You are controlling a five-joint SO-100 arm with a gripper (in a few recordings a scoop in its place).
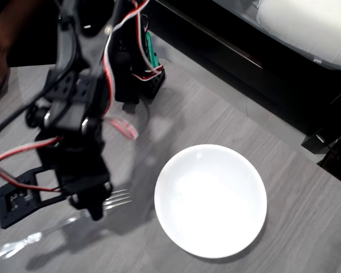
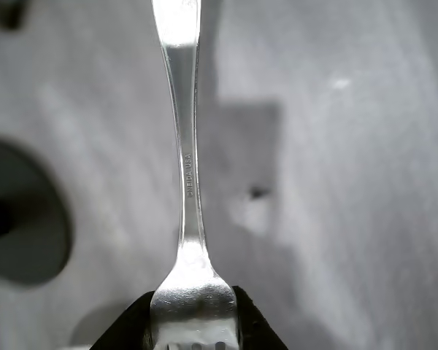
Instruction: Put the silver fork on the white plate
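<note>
Gripper clamped on fork neck.
Plate near its tine side; long handle may swing, slip.

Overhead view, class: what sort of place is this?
Probably a home room used as a robot workspace: grey wood-grain table, white plate and silver fork under the gripper, a pale cushion behind.

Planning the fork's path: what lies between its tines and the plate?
Nothing: in the overhead view, only bare grey table with shadow separates the fork tines from the plate rim. The pincer sits over the fork's neck.
</note>
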